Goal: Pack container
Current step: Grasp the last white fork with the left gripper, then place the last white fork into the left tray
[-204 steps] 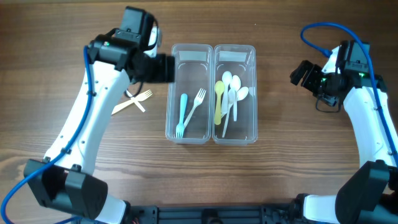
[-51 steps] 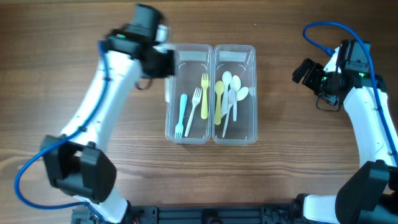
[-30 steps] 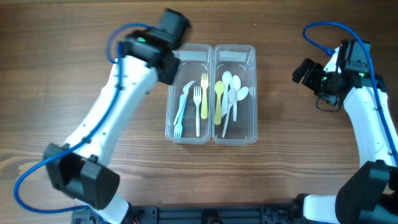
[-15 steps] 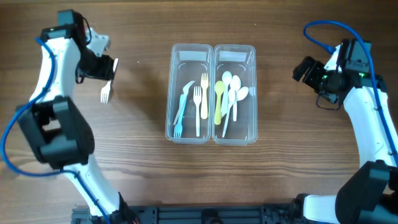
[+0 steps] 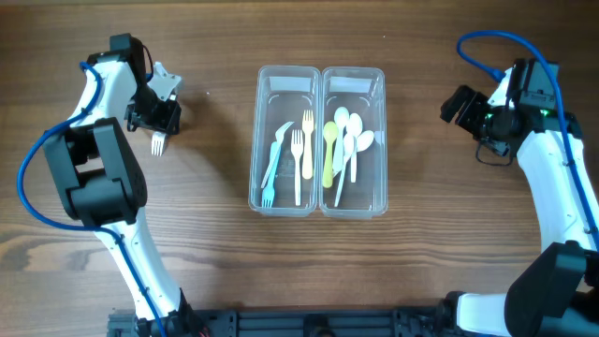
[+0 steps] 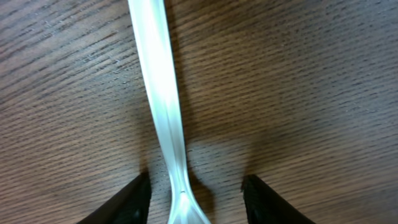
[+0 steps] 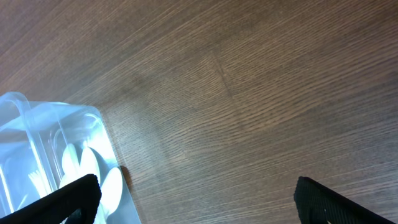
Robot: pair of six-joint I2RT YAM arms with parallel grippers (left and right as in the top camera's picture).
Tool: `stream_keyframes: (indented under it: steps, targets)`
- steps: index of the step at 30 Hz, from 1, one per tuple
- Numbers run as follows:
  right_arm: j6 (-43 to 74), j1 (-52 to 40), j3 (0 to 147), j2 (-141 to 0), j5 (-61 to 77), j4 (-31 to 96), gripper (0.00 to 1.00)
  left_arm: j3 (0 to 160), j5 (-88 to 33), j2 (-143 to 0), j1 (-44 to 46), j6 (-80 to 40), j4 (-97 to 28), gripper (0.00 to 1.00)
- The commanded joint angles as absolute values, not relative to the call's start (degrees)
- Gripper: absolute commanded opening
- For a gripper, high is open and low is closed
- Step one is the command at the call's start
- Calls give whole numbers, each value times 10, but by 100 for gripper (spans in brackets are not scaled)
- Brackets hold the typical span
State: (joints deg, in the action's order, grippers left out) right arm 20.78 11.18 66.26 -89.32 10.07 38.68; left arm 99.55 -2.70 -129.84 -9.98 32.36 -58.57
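Observation:
A white plastic fork lies on the wooden table at the far left. My left gripper is down over it and open. In the left wrist view the fork's handle runs between the two black fingertips, which stand apart on either side without touching it. The left clear container holds a blue fork, a white fork and a yellow fork. The right clear container holds several spoons. My right gripper is open and empty at the far right.
The two containers stand side by side at the table's middle. The right wrist view shows the right container's corner with white spoons at its lower left, and bare wood elsewhere. A blue cable loops above the right arm.
My left arm dropped a yellow fork into the left container, swung away to the far left, and has come down over the white fork on the table. The right arm has not moved.

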Motion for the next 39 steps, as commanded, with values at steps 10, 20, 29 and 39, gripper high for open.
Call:
stream_keyframes:
  steps: [10, 20, 29, 39]
  targets:
    - [210, 108, 667, -897, 103, 392, 100, 994, -34, -1289, -99, 306, -616, 4]
    - [210, 108, 667, -897, 103, 392, 100, 994, -172, -1040, -9, 153, -693, 4]
    - [211, 108, 667, -897, 104, 393, 100, 967, -144, -1060, 239, -77, -637, 4]
    - [211, 108, 667, -897, 104, 402, 100, 912, -34, -1175, 298, -279, -574, 4]
